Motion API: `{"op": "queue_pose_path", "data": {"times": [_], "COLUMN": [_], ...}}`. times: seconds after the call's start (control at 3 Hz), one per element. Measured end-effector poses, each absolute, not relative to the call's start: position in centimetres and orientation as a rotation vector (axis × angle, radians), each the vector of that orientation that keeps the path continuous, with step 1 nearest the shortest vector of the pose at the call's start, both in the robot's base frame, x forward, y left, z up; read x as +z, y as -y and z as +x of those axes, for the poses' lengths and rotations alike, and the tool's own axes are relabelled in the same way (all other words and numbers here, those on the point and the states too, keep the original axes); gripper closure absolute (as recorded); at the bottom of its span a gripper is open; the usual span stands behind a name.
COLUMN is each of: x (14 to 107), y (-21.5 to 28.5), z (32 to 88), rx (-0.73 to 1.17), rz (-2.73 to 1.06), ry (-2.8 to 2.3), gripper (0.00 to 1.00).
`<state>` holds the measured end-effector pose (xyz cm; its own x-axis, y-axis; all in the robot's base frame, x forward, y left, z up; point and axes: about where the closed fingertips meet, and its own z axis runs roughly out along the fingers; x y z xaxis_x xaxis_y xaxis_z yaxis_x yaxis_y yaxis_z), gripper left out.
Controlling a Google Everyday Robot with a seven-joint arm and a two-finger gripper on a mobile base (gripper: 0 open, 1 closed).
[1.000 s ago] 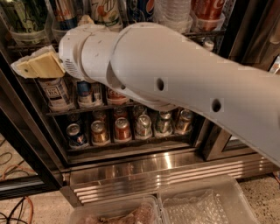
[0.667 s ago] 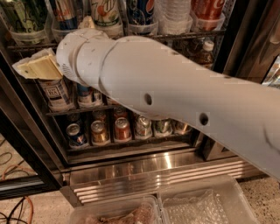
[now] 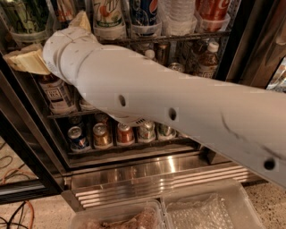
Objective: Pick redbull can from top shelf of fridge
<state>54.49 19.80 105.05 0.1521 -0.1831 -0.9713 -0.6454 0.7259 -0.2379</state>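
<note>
The fridge (image 3: 40, 147) stands open in front of me, black-framed with wire racks. The top shelf (image 3: 178, 36) runs across the top of the view with drinks in clear holders. A slim can with silver and red marks (image 3: 66, 10), seemingly the redbull can, stands there left of the 7up can (image 3: 107, 15), cut off by the frame and partly hidden behind my wrist. My gripper (image 3: 24, 60) is at the far left, just below and left of that can, at rack level. My white arm (image 3: 178, 116) crosses the whole view.
On the top shelf stand a green can (image 3: 22, 15), a Pepsi can (image 3: 144, 12), stacked clear cups (image 3: 178, 18) and a red can (image 3: 214, 10). Lower racks hold bottles (image 3: 56, 96) and short cans (image 3: 103, 135). Clear bins (image 3: 210, 210) lie on the floor below the ribbed steel base (image 3: 147, 176).
My arm has reached further into the fridge and now fills more of the view. The gripper has shifted a little left.
</note>
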Motion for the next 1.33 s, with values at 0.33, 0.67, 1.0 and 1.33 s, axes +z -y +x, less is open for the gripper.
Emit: {"op": "queue_pose_path", "data": {"times": [0.33,0.67,1.0,1.33], "x": [106.3,106.6,106.2,105.6], "y": [-21.4,-21.7,-20.4,-18.3], "z": [55.2,55.5,55.6,55.6], "rx": [0.365,0.338,0.289,0.225], "rz": [-0.736,-0.725,-0.685,-0.622], "ry": [-1.374,-1.371,-1.402,-1.450], "gripper": [0.16,0.29,0.24,0.22]}}
